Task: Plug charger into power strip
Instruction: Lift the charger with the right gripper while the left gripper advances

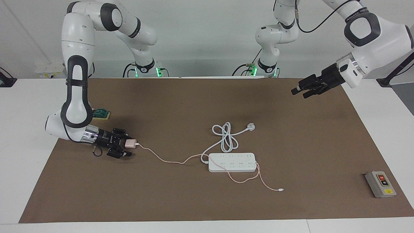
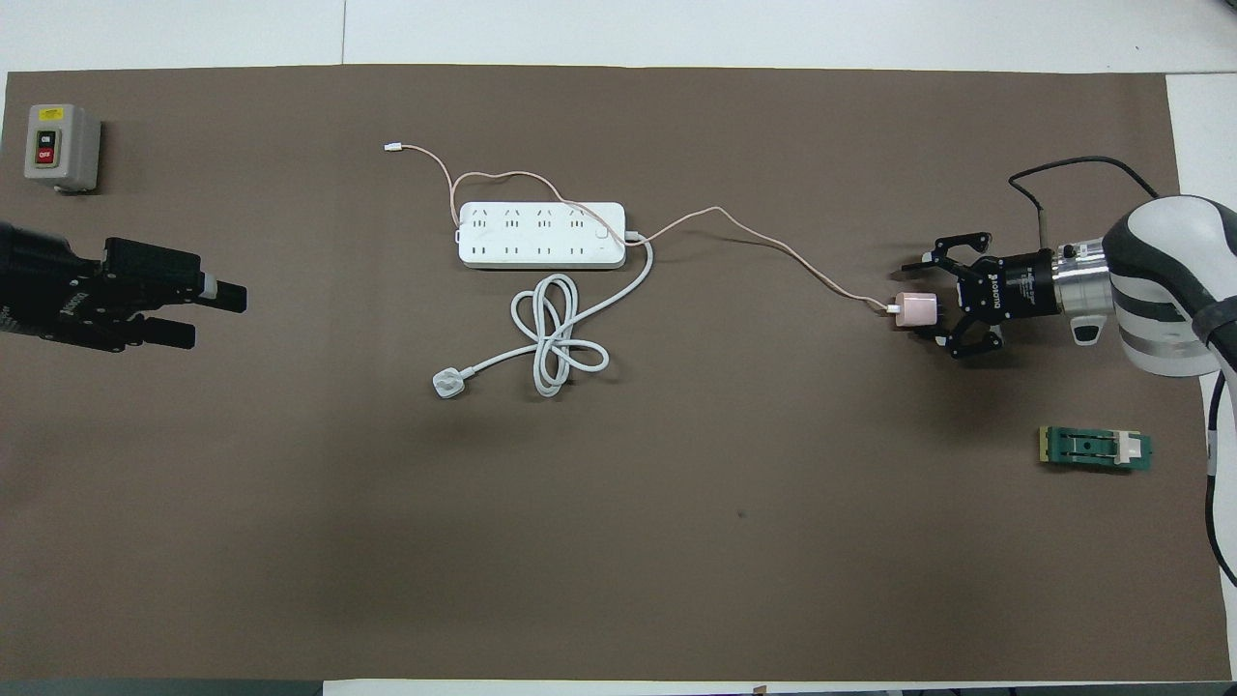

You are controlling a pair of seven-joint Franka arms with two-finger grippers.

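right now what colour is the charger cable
Pale pink, with a tiny white connector; the charger cable shows best in the overhead view.

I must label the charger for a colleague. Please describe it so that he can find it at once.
On the brown mat, toward the right arm's end, the right gripper is around the charger. It is a small pale-pink cube; its thin pink cable runs over the power strip, whose own cord is thick and white.

A robot lab: two arms (image 1: 77,81) bolted (bare walls) at a brown-matted table (image 1: 291,136)
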